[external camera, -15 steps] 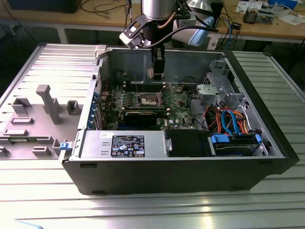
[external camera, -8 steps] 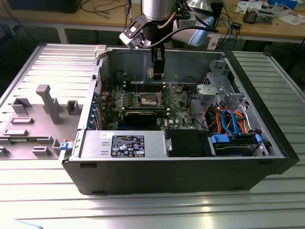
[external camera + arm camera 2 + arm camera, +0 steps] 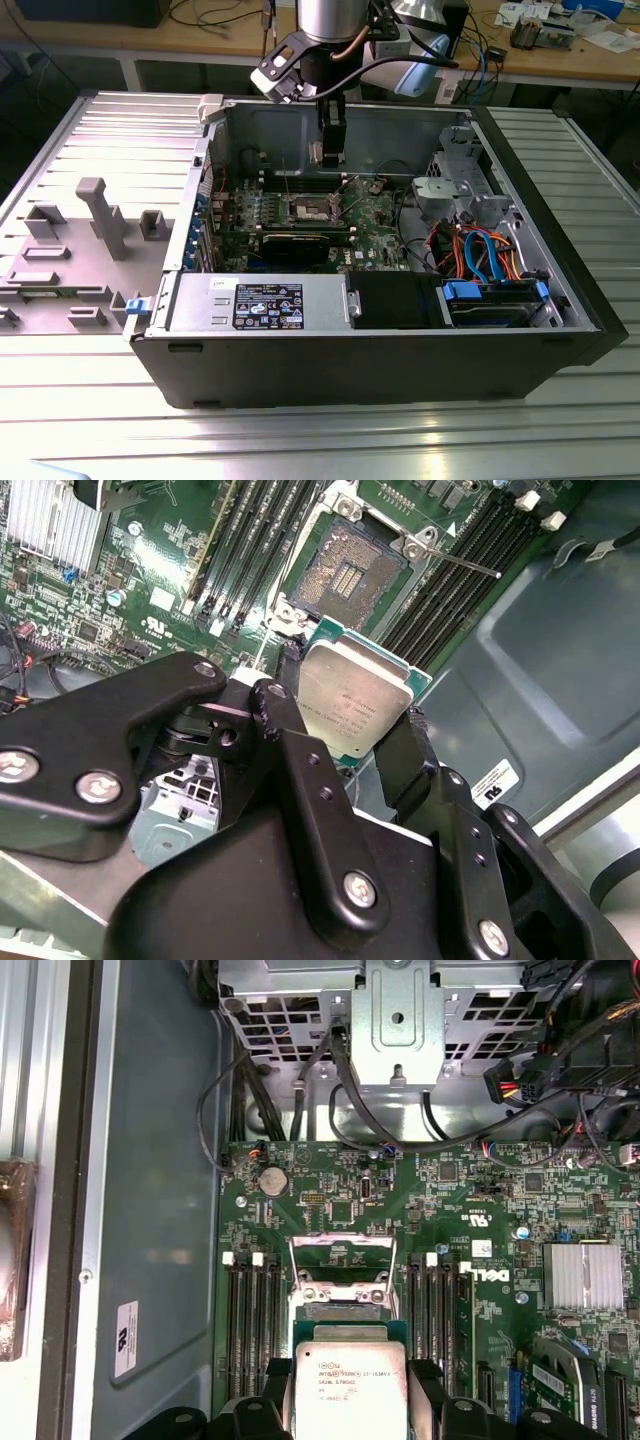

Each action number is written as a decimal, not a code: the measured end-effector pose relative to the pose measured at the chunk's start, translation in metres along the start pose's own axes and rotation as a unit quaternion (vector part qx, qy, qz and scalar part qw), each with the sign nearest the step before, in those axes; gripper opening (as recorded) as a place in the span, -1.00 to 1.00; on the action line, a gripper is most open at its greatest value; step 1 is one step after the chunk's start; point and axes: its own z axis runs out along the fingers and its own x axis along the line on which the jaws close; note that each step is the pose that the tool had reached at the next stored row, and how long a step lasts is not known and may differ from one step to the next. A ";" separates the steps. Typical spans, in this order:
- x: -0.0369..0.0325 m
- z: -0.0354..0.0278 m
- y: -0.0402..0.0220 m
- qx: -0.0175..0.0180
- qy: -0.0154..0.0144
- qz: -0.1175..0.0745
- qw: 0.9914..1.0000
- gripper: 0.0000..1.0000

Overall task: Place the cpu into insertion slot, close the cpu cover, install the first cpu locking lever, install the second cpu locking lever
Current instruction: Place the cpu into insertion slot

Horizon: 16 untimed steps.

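So, gripper: it is holding the cpu by two opposite edges, with the black fingers pressing on each side; in the first wrist view the gripper is clamping the cpu in the same way.
Arm: in the exterior view the gripper is hanging inside the open case, at about 1 o'clock of the slot.
Cpu: its silver top is facing both wrist cameras and its green rim is showing around the metal; it is hovering near the slot, not sitting in it.
Slot: it is lying bare, with the dark pin field showing inside the shiny rim.
Cover: it is standing open, swung away from the slot on the side far from the cpu.
Lever: a thin metal rod is sticking out from one corner of the slot, across the memory slots.
Board: in the exterior view the slot is lying at about 10 o'clock of the case middle.
Grey tray: it is resting at 9 o'clock of the case, outside it.
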 end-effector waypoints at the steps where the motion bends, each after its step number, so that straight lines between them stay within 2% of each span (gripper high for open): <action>1: 0.0000 0.0000 0.0000 0.000 0.000 0.000 1.000 0.09; 5: -0.0001 0.0028 -0.0002 -0.004 0.000 -0.001 1.000 0.09; 10: -0.0004 0.0110 -0.0028 -0.004 0.001 -0.009 1.000 0.09; 13: -0.0006 0.0166 -0.0078 -0.004 0.001 -0.010 1.000 0.09; 16: -0.0009 0.0219 -0.0083 -0.005 0.001 -0.011 1.000 0.09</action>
